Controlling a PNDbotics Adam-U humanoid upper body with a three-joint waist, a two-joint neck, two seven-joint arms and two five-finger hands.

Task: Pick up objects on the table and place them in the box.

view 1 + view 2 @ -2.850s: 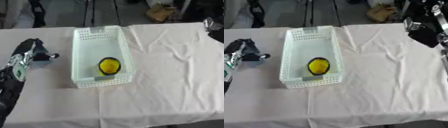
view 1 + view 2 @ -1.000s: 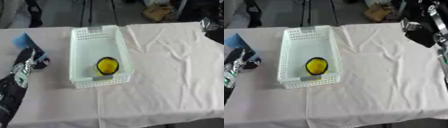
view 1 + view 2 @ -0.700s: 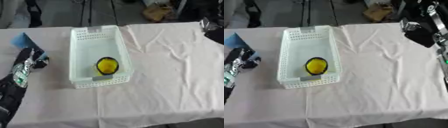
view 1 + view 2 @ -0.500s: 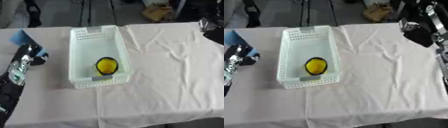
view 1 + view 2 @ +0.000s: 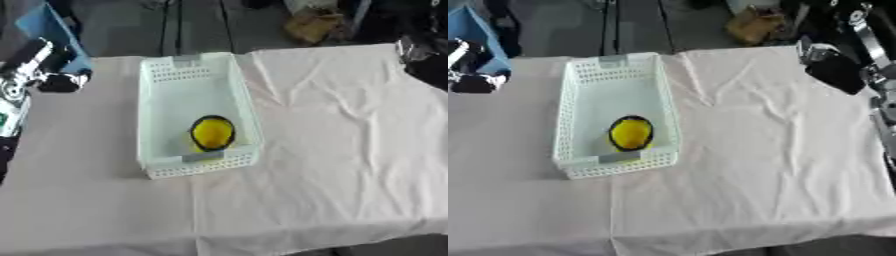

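White perforated plastic basket [image 5: 197, 112], the box for this job, sits lengthwise on the worktop [image 5: 332, 150], which is covered by a creased white cloth. Inside it, near the end closest to me, lies a round yellow object with a dark rim [image 5: 213, 133]; I cannot make out what it is beyond that colour and shape.

My left hand [image 5: 39, 67] shows at the left edge of the left eye view, raised above the worktop's left side and well apart from the basket. It is black and silver, and a hollow, box-like blue object [image 5: 59, 31] rises from it toward the upper left corner. The dark fingers [image 5: 63, 82] appear curled beneath the blue piece, so I read the hand as holding it, though the exact contact is blurred.

My right hand [image 5: 833, 70] shows best in the right eye view, a dark shape near the worktop's far right corner, with the silver arm running down the right edge. I cannot tell whether its fingers are spread or curled.

Beyond the worktop's far edge I see a brown crumpled shape [image 5: 317, 25] on the floor.
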